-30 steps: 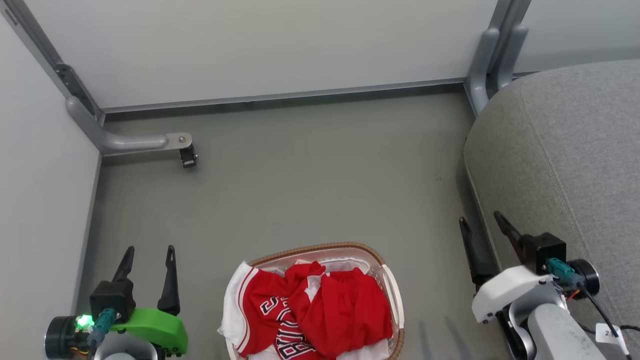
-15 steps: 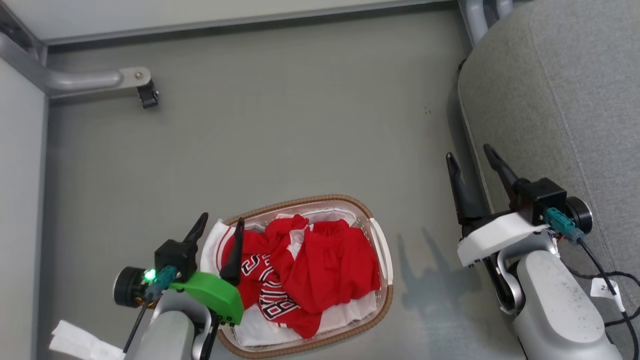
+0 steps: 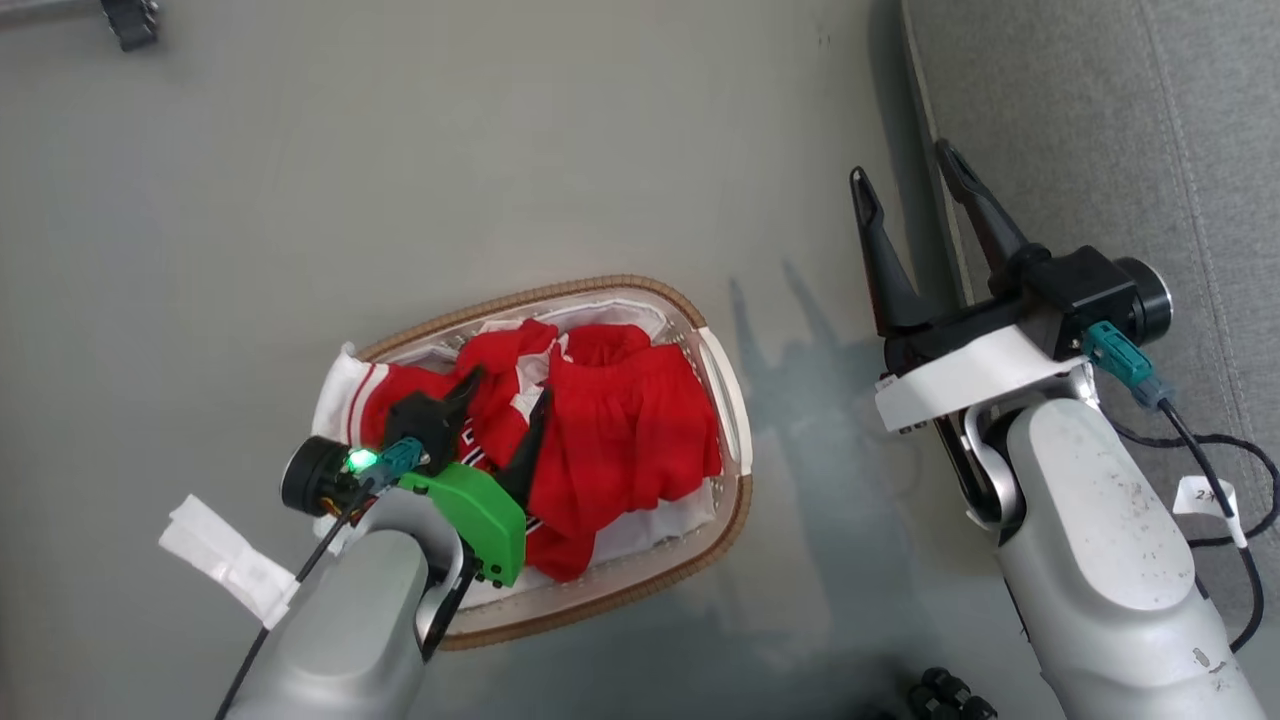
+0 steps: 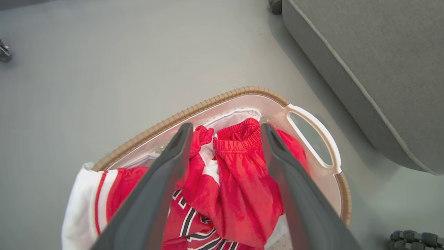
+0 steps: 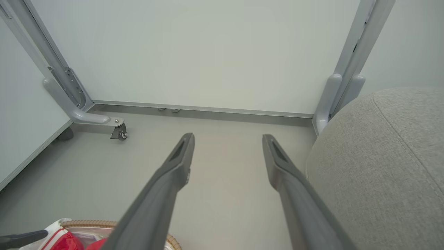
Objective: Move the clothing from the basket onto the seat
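Crumpled red clothing (image 3: 630, 430), white-trimmed, black-and-white lettering, fills the basket (image 3: 722, 390). Left fingers (image 3: 530, 440) gape empty over it; right fingers (image 3: 880, 265), 2 o'clock, gape empty too.

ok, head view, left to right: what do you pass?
Caster wheel → basket holding the clothing → right gripper → seat. The left gripper overlaps the basket, so it is left out.
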